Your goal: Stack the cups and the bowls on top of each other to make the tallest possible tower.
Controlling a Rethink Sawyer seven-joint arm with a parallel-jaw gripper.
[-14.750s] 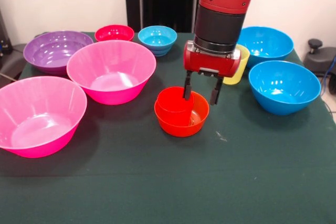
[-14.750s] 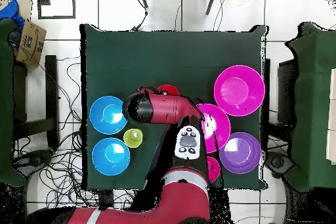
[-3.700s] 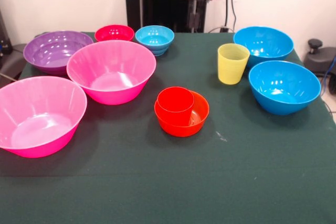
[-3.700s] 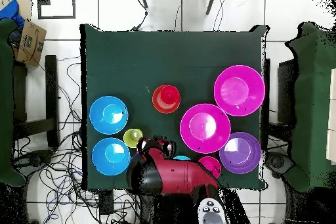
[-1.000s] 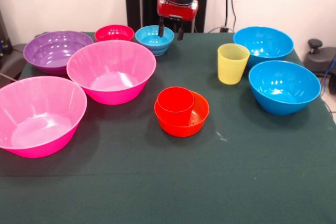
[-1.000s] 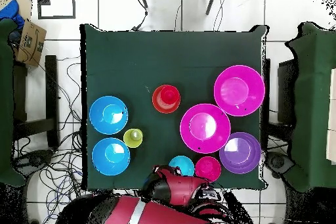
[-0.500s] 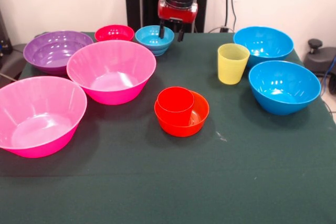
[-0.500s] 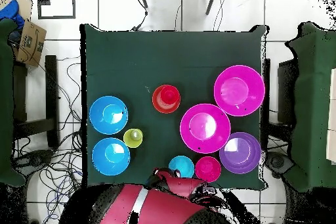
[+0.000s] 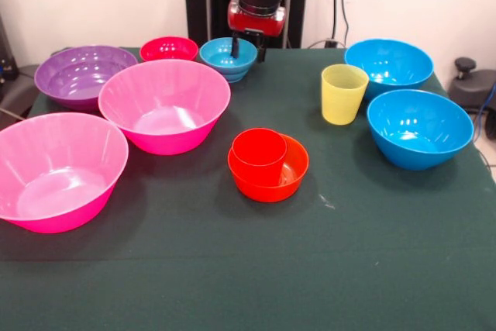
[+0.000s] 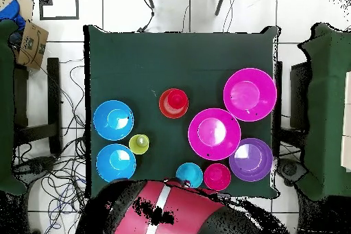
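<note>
The red cup (image 9: 259,149) stands inside the small orange bowl (image 9: 288,174) at mid-table; together they form a low tower (image 10: 173,103). The yellow cup (image 9: 343,94) stands alone to the right, near two large blue bowls (image 9: 390,62) (image 9: 419,128). My gripper (image 9: 247,47) hangs open over the right rim of the small light-blue bowl (image 9: 225,57), one finger above its inside and one outside. A small red bowl (image 9: 168,48) sits beside it. In the overhead view the arm (image 10: 164,211) covers the gripper, just below the light-blue bowl (image 10: 189,173).
Two large pink bowls (image 9: 164,102) (image 9: 58,168) and a purple bowl (image 9: 79,74) fill the left side of the green table (image 9: 325,269). In the overhead view they lie at the right (image 10: 214,134) (image 10: 249,94) (image 10: 250,159).
The gripper let go of the red cup in the orange bowl, drew back, then came down at the light-blue bowl. In the last half second it shifted slightly left.
</note>
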